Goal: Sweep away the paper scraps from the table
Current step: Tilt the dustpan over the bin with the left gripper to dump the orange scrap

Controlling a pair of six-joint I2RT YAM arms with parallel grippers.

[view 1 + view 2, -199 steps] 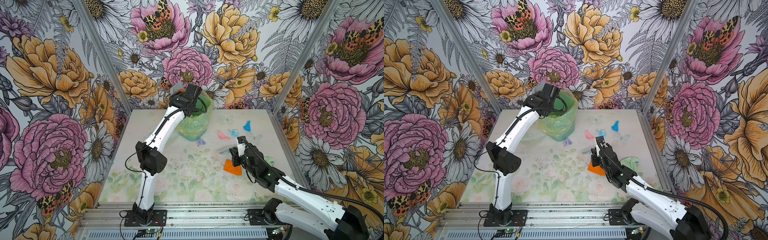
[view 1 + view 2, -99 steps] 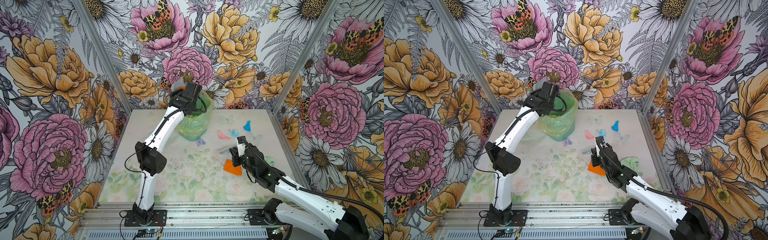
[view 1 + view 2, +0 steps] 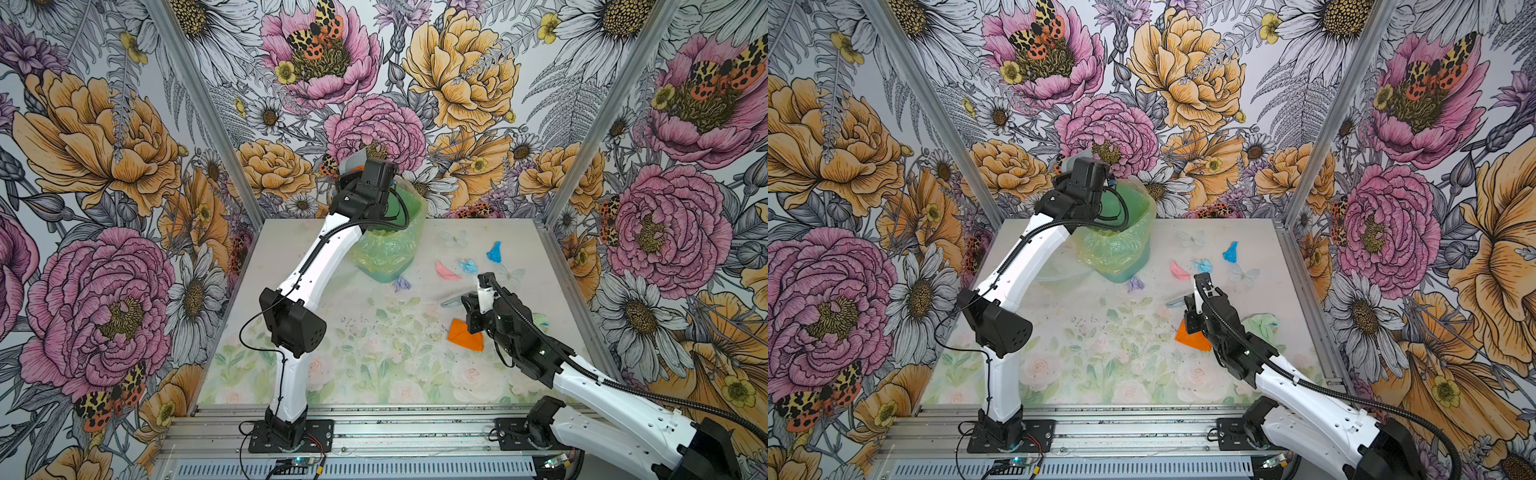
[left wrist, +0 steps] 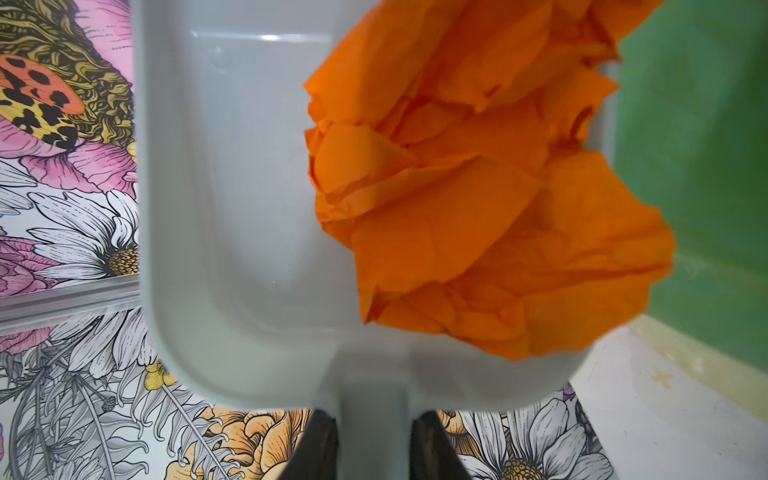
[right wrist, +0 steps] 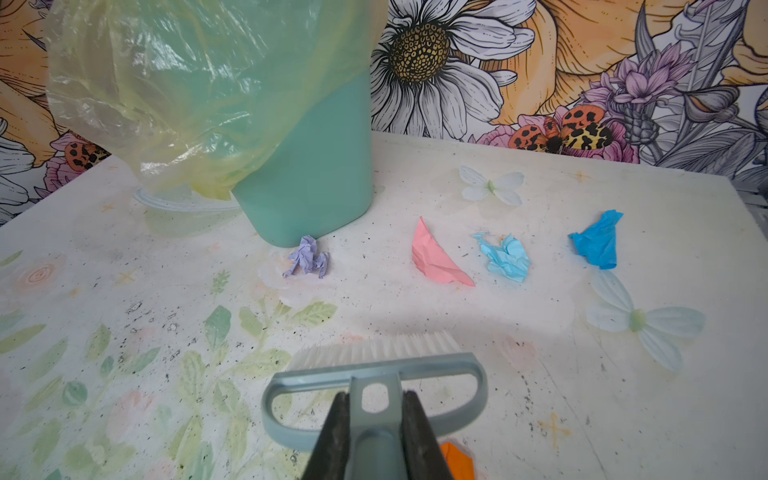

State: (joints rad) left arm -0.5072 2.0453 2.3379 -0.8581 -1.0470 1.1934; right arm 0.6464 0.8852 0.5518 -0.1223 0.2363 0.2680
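The left gripper (image 4: 374,451) was pinched on the handle of the grey dustpan (image 4: 249,208), which was raised at the back beside the green bag-lined bin (image 5: 316,166). A crumpled orange scrap (image 4: 478,208) lay in the pan, spilling over its bin-side wall. The right gripper (image 5: 374,440) was clamped on the brush (image 5: 374,365) handle, with the bristles pointing toward the back wall.

Beyond the bristles, a row of scraps crossed the tabletop (image 3: 374,365):
- The lilac scrap (image 5: 307,259) lay just beside the bin's foot.
- The pink scrap (image 5: 432,257) had its long axis slanting from the bin toward the right edge.
- The pale blue scrap (image 5: 505,257) lay just beside the pink one.
- The blue scrap (image 5: 596,241) lay nearest the right rail, lengthwise back to front.

A flat orange scrap (image 3: 465,334) lay under the right wrist. A pale green scrap (image 3: 1260,326) lay between that arm and the right edge. Open tabletop spread to the left of the brush and toward the front.
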